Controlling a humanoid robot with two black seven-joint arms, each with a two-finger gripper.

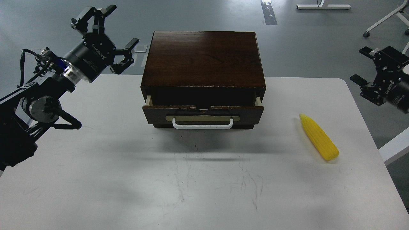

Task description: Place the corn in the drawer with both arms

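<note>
Right gripper (372, 78) hangs empty with its fingers spread, off the table's right edge at about 1 o'clock from the corn (319, 137) and well apart from it; left gripper (104, 35) is likewise spread and empty, beyond the table's far left corner at about 10 o'clock from the drawer (203, 112). Corn lies flat on the white table (127, 179) at about 4 o'clock from the drawer, tapered tip pointing toward 11 o'clock, thick end toward 5 o'clock. Drawer stands only slightly pulled out of the dark wooden box (204, 60); the gap behind its front appears too narrow to admit the cob. Judged procedure: bring the left gripper to the white bar handle (202, 124), close across the bar and pull straight toward 6 o'clock, checking that the box does not slide. Align the right gripper's fingers across the cob's long axis, near mid-length, to limit rolling. Lower the cob lengthwise, parallel to the drawer front.
</note>
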